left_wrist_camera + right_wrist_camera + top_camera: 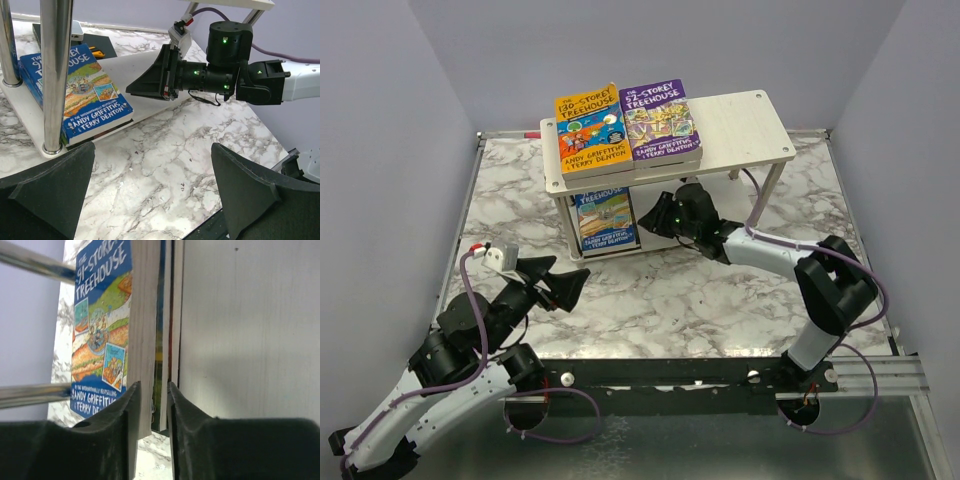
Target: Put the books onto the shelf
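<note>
the right gripper [152,385] reaches in under the top of the shelf [740,125]. its jaws are drawn narrow just beside the near edge of the blue book [100,315], which lies on thinner books [165,340] on the lower board [250,340]. it neither pinches nor straddles the book. the left gripper [152,147] hangs wide open over the marble table [670,300], holding nothing. the orange book [588,130] and the purple book [660,120] lie flat on the top tier.

the risk, as i judge it: if the jaws bite only the page edge, a pull could crease pages or drag the stack off the board. a raised wrist could knock the top board and shake those 2 books.

only the right wrist view shows the thinner books. only the overhead view shows the books on the top tier.
</note>
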Motion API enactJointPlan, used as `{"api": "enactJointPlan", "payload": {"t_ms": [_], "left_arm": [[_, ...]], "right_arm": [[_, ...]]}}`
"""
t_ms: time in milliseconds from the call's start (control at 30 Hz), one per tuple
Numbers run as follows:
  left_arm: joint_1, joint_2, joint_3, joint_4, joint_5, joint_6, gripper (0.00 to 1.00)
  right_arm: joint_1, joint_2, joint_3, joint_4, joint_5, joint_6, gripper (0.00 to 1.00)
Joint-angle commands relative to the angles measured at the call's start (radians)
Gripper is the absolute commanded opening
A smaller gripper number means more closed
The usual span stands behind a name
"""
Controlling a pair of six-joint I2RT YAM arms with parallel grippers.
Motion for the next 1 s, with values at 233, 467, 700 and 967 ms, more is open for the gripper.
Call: {"api": "enactJointPlan", "payload": {"t_ms": [233, 467, 700, 967], "left_arm": [[0.002, -0.021, -0.007, 0.013, -0.011, 0.015, 0.99], [0.003, -0.021, -0.008, 0.013, -0.012, 0.015, 0.99], [0.002, -0.018, -0.008, 0.013, -0.014, 0.015, 0.99], [0.003, -0.012, -0.008, 0.013, -0.015, 0.014, 0.99]], "right_arm": [[0.002, 0.105, 0.086, -0.057, 0.103, -0.007, 0.01], [0.006, 0.173, 0.131, -0.057, 0.063, -0.020, 0.01], [0.035, 0.183, 0.143, -0.050, 0.065, -0.052, 0.01], [0.047, 0.162, 0.137, -0.077, 0.123, -0.068, 0.01]]}}
